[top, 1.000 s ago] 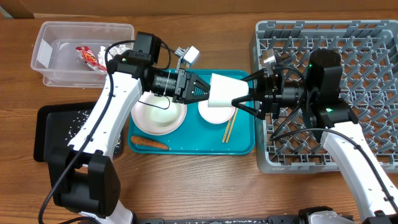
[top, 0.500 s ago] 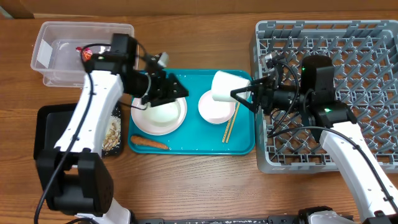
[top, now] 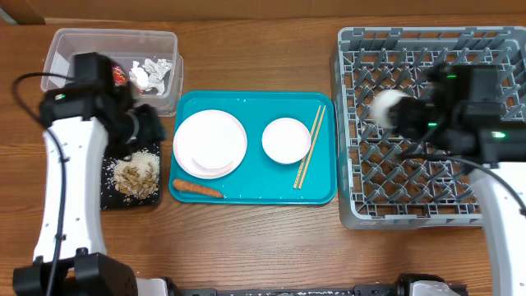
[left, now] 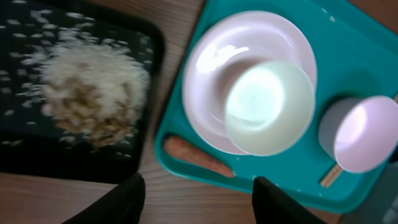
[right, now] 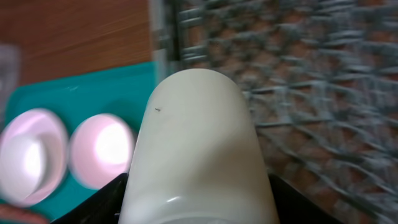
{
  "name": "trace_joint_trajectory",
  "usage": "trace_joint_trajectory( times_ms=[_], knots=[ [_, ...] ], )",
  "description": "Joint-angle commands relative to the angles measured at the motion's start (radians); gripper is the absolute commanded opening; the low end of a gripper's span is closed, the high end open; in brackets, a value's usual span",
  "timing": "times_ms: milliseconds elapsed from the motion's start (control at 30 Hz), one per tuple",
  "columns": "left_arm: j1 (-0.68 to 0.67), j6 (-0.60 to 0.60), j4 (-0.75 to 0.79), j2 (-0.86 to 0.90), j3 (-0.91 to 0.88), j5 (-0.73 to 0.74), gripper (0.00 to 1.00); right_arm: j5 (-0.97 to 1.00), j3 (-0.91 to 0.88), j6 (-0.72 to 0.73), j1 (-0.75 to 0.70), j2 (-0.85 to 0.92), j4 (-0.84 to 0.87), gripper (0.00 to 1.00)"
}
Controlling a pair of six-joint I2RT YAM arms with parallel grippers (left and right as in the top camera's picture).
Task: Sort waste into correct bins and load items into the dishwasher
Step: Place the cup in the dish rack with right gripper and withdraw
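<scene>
- Right fingers [right: 109, 202] pinch a smooth white cylindrical cup [right: 196, 137] from both sides. The wrist view shows the cup lying on its side, and its glazed wall fills the lower middle of that view.
- The cup is in the air over the left part of the large square grey plastic dish rack [top: 411, 197], above its upright pegs. It does not look seated yet.
- Left fingers [left: 127, 199] are spread and hold nothing. They hang over the near-left edge of the flat teal plastic tray [top: 246, 193], beside the shallow black rectangular tray [left: 37, 155].
- Step in hand, as I judge it: loading the cup into the rack. Next move: lower it between the pegs, probably mouth down, then let go. The wall is slick, so it may roll if released on its side.
- Waste state:
  - Beige grainy food scraps [top: 136, 174] are heaped loosely in the black tray.
  - Crumpled white-silver paper [top: 152, 72] and a glossy red snack wrapper [top: 122, 76] lie in the clear rectangular plastic tub [top: 115, 34] at far left.
- On the teal tray:
  - a wide round white plate [top: 209, 141];
  - a small round white bowl [top: 286, 140];
  - a pair of pale wooden chopsticks [top: 310, 148] on the right side;
  - a tapered orange carrot-like stick [top: 197, 188] at the near edge, unsorted.
- Bench [top: 246, 247] is brown wood grain.
</scene>
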Motion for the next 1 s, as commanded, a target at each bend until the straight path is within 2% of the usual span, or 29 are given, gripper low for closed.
trace_joint_trajectory(
  times_ms=[0,233,400,567,833,900,967],
  knots=[
    [0.076,-0.041,-0.008,-0.042,0.017,-0.087,0.59,0.217,0.024,0.019,-0.139,-0.008,-0.032,0.38],
    [0.12,-0.042,-0.017,-0.043,0.017,-0.087,0.6,0.222,0.024,0.087,-0.432,0.04,-0.018,0.37],
    [0.118,-0.042,-0.017,-0.043,0.017,-0.087,0.6,0.222,0.024,0.119,-0.58,0.113,-0.011,0.37],
    [0.118,-0.042,-0.02,-0.043,0.017,-0.086,0.61,0.222,0.024,0.164,-0.65,0.209,0.013,0.37],
    [0.118,-0.042,-0.03,-0.043,0.017,-0.086,0.61,0.221,0.023,0.178,-0.663,0.313,0.046,0.38],
    [0.118,-0.042,-0.03,-0.043,0.017,-0.086,0.61,0.216,0.023,0.177,-0.663,0.328,0.044,0.48],
    [0.118,-0.042,-0.029,-0.043,0.017,-0.086,0.61,0.198,0.023,0.177,-0.663,0.337,0.04,0.68]
  ],
)
